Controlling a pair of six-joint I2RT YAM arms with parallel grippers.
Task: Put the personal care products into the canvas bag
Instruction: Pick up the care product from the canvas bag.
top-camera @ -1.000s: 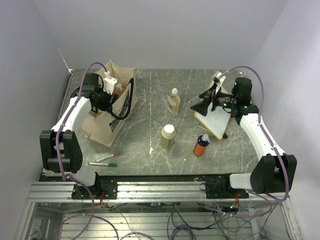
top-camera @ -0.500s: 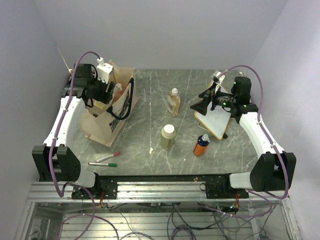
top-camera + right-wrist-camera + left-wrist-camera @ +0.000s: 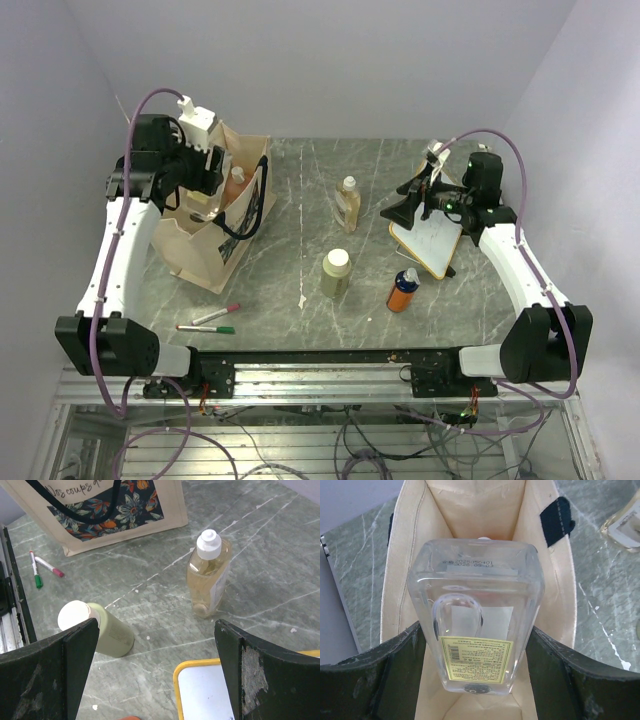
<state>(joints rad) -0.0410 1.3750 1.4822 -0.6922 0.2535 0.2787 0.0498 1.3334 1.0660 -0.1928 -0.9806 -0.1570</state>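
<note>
Beige canvas bag with navy straps [image 3: 200,255] stands upright at the left of the grey marble tabletop [image 3: 300,180]. From above, the left pincer [image 3: 212,168] hangs directly over its mouth.

Left wrist view: that pincer grasps a clear rectangular bottle [image 3: 475,615] by its sides, long axis pointing top-first into the open bag below.

Right wrist view: right pincer [image 3: 156,630] released, empty, facing an upright amber white-capped bottle [image 3: 207,575].

Judged: a straight drop remains.
</note>
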